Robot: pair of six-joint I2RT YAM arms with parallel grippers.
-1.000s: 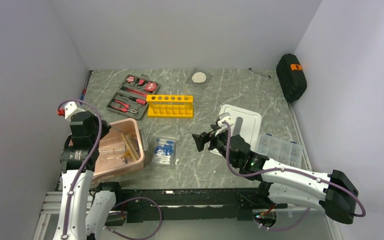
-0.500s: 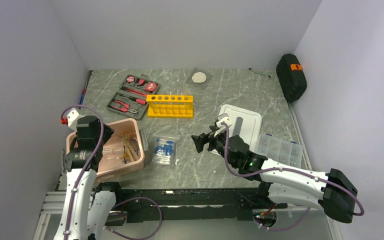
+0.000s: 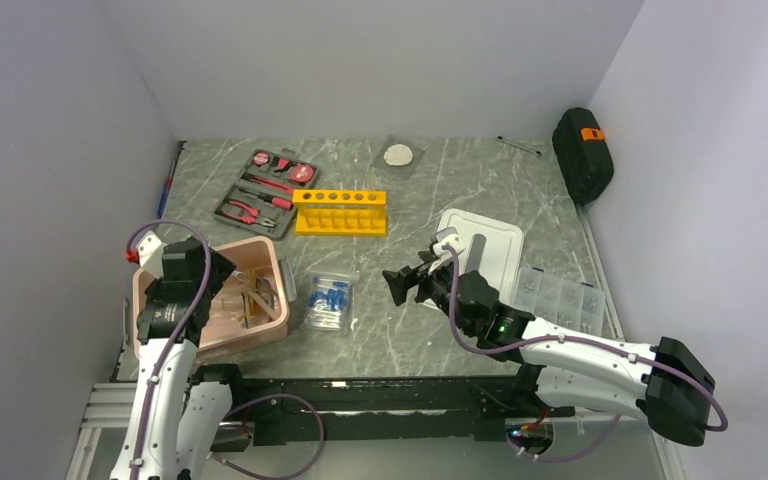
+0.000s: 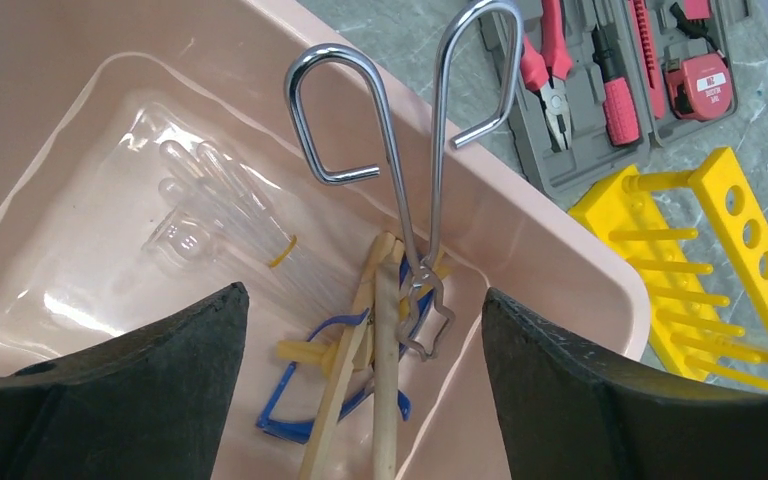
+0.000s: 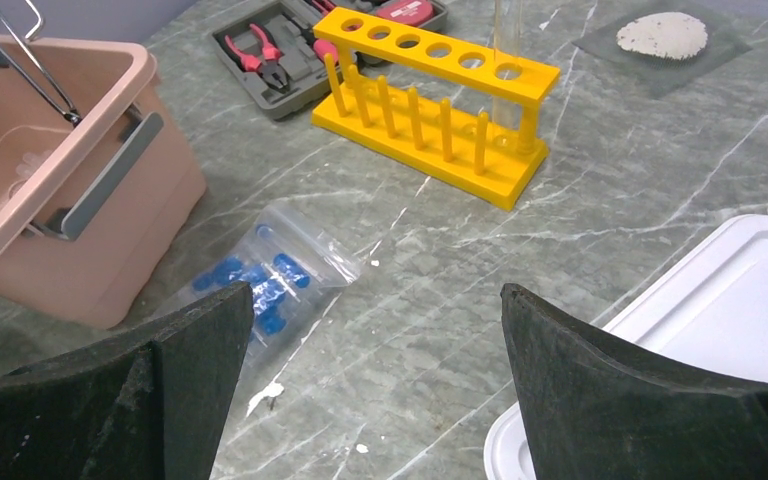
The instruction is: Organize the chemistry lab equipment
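Overhead view: left gripper (image 3: 192,284) hangs over the pink bin (image 3: 255,243), jaws wide, nothing between them. Right gripper (image 3: 401,284), equally wide and empty, faces the bag of blue-capped tubes (image 3: 328,302) lying just beside the bin.

Left wrist view: wire tongs (image 4: 422,270), wooden clamps (image 4: 385,335) and blue-framed glasses (image 4: 280,420) lie in the bin; deposit judged complete. Tape-measure label (image 4: 705,85) in the tool kit (image 4: 610,130) is unreadable.

Right wrist view: bag and yellow rack (image 5: 430,95) lie outside the bin. The next move calls for a low pinch on the limp bag.
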